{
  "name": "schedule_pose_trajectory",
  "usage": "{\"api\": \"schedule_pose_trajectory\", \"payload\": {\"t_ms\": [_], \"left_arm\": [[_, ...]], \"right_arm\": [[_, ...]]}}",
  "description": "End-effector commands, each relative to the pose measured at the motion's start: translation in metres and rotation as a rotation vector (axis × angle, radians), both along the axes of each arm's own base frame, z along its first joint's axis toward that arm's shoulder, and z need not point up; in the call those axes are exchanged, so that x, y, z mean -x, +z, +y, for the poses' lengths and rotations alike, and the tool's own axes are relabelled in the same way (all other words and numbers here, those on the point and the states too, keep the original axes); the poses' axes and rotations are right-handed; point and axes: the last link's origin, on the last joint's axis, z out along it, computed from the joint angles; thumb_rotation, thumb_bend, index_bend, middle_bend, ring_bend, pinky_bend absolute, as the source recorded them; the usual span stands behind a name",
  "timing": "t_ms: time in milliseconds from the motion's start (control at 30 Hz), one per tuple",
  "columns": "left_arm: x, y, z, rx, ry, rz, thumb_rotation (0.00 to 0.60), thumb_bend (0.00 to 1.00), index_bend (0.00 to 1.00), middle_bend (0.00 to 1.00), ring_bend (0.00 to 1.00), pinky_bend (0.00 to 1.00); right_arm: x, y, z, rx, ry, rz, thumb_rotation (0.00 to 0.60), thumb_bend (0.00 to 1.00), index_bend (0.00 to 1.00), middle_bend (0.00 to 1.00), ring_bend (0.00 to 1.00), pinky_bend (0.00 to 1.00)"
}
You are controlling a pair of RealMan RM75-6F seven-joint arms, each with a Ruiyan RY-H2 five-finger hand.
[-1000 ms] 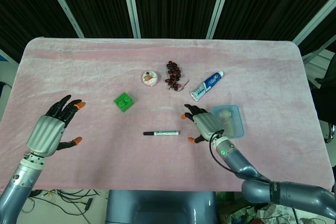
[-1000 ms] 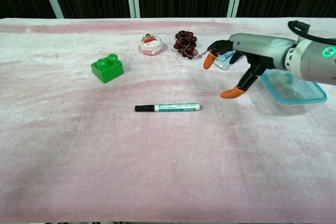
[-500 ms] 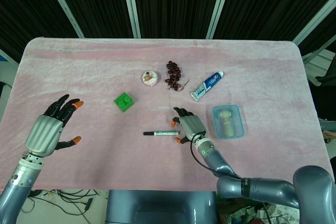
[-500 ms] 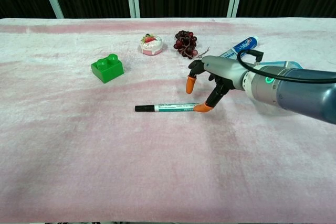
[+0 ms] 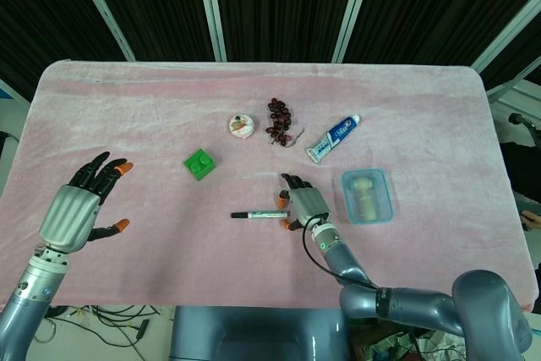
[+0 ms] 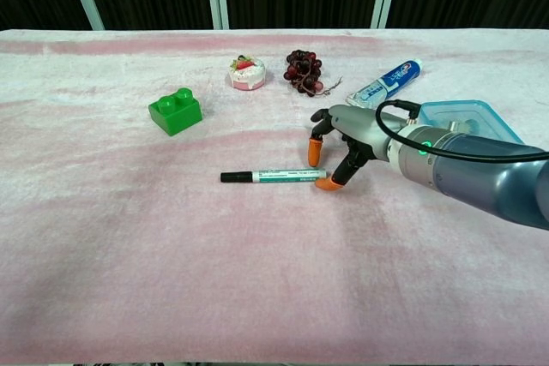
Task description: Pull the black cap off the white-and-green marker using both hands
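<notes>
Lying flat on the pink cloth (image 5: 423, 99) near the middle of the frame: a slim white-and-green marker (image 6: 290, 176), long axis running left to right. Black cap (image 6: 235, 177) on the left end, still seated; white barrel with a green printed band along most of its length.

At the marker's right end, the right hand (image 5: 306, 205), fingers spread and curved downward over the barrel's tip. Orange fingertips (image 6: 325, 183) down at the cloth right beside the end of the barrel, one in front of it and one behind; no closed grip visible, nothing lifted, so still closing in rather than grasping. Whether a tip actually touches the barrel cannot be told.

At the lower left of the head view, the left hand (image 5: 76, 210), palm down, fingers apart, holding nothing, well away from the marker.

Compared with half a second ago: right hand lowered slightly and drawn closer in around the barrel's end, fingertips nearer the cloth. Marker unmoved. Left hand unchanged in place and pose.
</notes>
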Motion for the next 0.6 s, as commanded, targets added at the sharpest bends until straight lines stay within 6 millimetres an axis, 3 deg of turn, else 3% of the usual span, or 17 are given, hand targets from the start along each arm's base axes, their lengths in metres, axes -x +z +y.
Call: {"api": "schedule_pose_trajectory", "payload": {"t_ms": [33,600], "left_arm": [[0.0004,0.0,0.0005,-0.003,0.003,0.001,0.6,0.12,0.14,0.15,0.04,0.18],[0.0027,0.0021,0.0029,-0.014,0.018,-0.004,0.6,0.12,0.15,0.15,0.04,0.18]], "right_arm": [[0.0019,-0.0025,0.0007,-0.004,-0.004,-0.002,0.6,0.22,0.55,0.03,0.05,0.16],[-0.0001,-0.01,0.0017,-0.018,-0.012,-0.032,0.6,0.24,0.56,0.02,0.03,0.16]]}}
